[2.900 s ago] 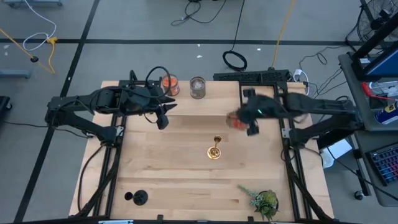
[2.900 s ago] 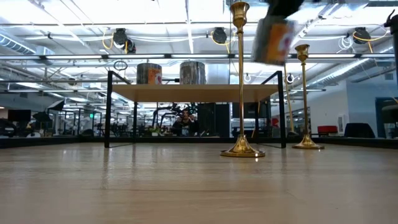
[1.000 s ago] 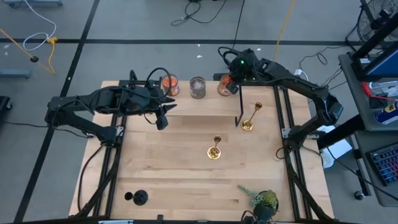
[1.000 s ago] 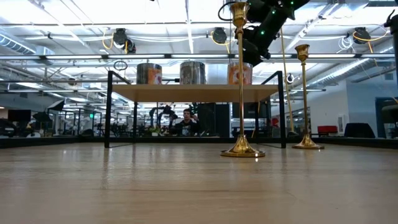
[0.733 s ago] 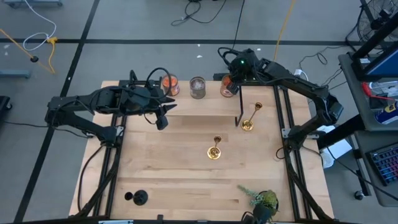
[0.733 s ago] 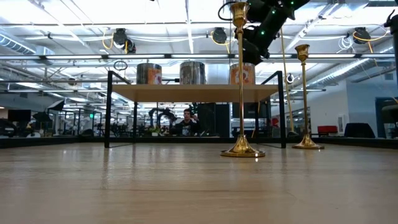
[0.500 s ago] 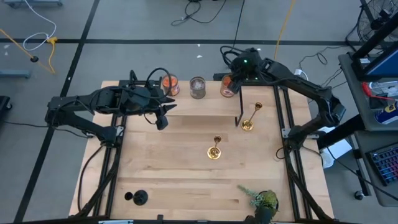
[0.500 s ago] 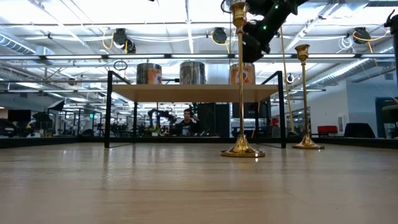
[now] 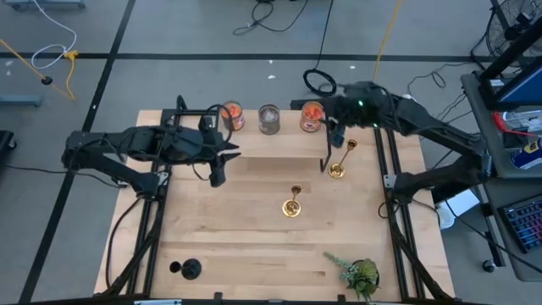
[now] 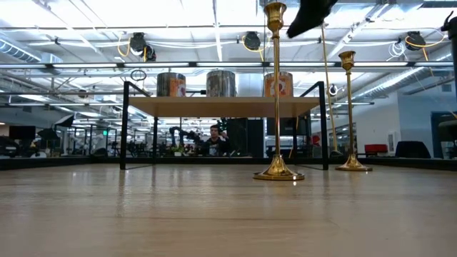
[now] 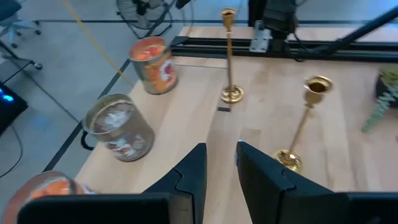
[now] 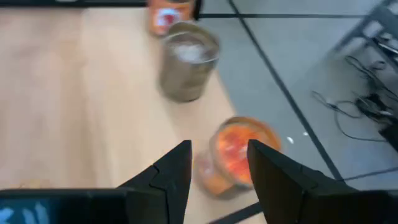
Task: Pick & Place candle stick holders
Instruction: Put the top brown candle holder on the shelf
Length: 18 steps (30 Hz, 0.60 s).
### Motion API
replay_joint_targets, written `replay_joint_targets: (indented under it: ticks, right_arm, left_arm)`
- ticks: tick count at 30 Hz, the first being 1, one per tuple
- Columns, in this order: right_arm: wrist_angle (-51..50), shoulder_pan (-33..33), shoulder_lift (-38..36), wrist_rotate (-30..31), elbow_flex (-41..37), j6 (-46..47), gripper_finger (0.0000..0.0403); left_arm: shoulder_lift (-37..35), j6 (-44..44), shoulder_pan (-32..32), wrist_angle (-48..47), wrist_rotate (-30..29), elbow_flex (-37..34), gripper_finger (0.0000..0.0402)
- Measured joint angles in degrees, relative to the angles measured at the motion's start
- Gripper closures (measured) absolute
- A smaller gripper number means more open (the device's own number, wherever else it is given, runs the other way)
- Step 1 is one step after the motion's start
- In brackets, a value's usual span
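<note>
Our right hand (image 9: 332, 134), fingers apart and empty, hovers by the orange-filled glass jar (image 9: 312, 117), just beside the nearer slim gold-brass candlestick (image 9: 338, 159). Swinging carelessly, we could topple it. Another brass candlestick (image 9: 293, 202) stands mid-tabletop (image 9: 246, 229); our left hand (image 9: 217, 174) waits open.

You've three candle stick holders on table. Gold holder (image 9: 293, 202) upright mid-table. Second gold holder (image 9: 340, 161) upright, nearer far right corner (both slim: round base, thin stem, small cup). Black holder (image 9: 186, 269) near front left edge, well apart from gold pair.
</note>
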Motion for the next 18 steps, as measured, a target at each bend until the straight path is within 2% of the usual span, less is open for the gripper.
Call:
replay_joint_targets:
  ticks: [3, 6, 9, 13, 18]
  right_arm:
    - [-4.78, 3.67, -2.82, 0.08, 0.0, 0.56, 0.0245]
    - [-7.94, 6.89, -5.86, 0.08, -0.5, 5.03, 0.0242]
    - [-8.18, 9.91, -9.65, 0.15, -4.21, 8.05, 0.024]
    - [-6.95, 13.17, -15.15, 0.11, -11.35, 12.17, 0.0241]
    - [-6.48, 17.58, -21.37, 0.01, -19.97, 15.08, 0.024]
  left_arm:
    - [-0.6, 0.82, -2.02, -1.14, 0.0, 0.0, 0.0309]
    - [-1.69, 0.37, -3.79, -1.52, 0.0, -0.05, 0.0309]
    - [-3.6, 0.01, -5.51, -1.03, -0.79, -1.79, 0.0309]
    - [-7.72, -1.68, -7.49, 1.91, -5.05, -7.78, 0.0309]
    - [-12.65, -4.14, -7.76, 8.16, -5.47, -17.19, 0.0309]
